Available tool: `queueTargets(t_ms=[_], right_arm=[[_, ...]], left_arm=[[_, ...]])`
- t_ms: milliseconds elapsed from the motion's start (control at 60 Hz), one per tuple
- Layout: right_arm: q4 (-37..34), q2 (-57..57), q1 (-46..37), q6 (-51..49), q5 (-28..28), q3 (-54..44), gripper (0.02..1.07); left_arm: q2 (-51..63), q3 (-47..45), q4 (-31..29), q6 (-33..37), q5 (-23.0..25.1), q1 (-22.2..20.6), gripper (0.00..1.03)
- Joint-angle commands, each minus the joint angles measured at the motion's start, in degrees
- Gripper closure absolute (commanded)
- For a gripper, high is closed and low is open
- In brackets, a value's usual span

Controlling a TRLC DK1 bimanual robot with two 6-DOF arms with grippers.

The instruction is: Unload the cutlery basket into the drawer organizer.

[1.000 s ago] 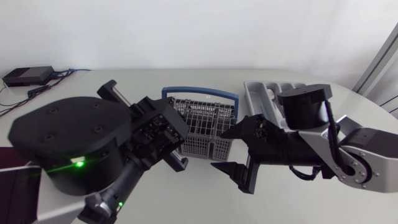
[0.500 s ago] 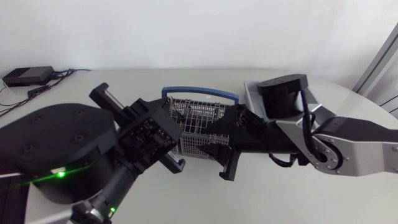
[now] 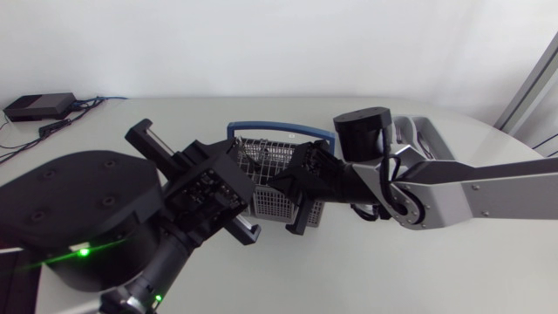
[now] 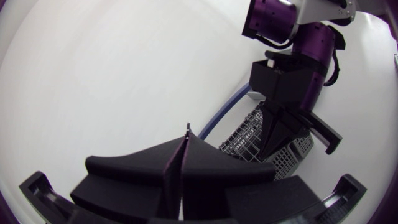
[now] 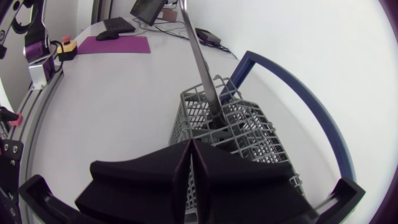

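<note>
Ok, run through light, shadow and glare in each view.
Head view: even light, faint shadow on the table under the right arm, a green light glowing on the left arm. Right wrist view: a sheen along the metal handle standing in the basket. Left wrist view: no glare.

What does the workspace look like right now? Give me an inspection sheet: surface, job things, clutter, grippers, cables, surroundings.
Surface: pale table, no spills seen.
Job's things: cutlery basket with a blue handle, mid-table, one metal utensil standing in it; drawer organizer behind the right arm, contents hidden.
Clutter: black box at the far left.
Grippers: left gripper nearly closed beside the basket; right gripper closed at the basket, holding nothing.
Cables: cables beside the black box.
Surroundings: monitor, keyboard and mouse in the distance, metal frame at the side.
</note>
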Motion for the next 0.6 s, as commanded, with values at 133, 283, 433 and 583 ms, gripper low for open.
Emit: queueTargets(t_ms=[133, 283, 433, 583], right_arm=[[1.35, 5.66, -0.99, -1.75, 0.6, 1.84, 1.02], [1.18, 6.54, -1.16, -1.75, 0.6, 2.11, 1.02], [0.91, 1.36, -1.16, -1.05, 0.6, 2.02, 1.02], [1.44, 1.89, -1.95, -0.79, 0.6, 3.34, 1.02]], left_arm=[[-2.05, -0.89, 1.33, 0.65, -0.39, -0.87, 0.9], [-2.31, -0.71, 1.33, 0.82, -0.39, -1.14, 0.9], [-2.14, -1.24, 1.41, 0.56, -0.39, -1.14, 0.9], [-1.7, -1.24, 1.41, 0.38, -0.39, -1.14, 0.9]])
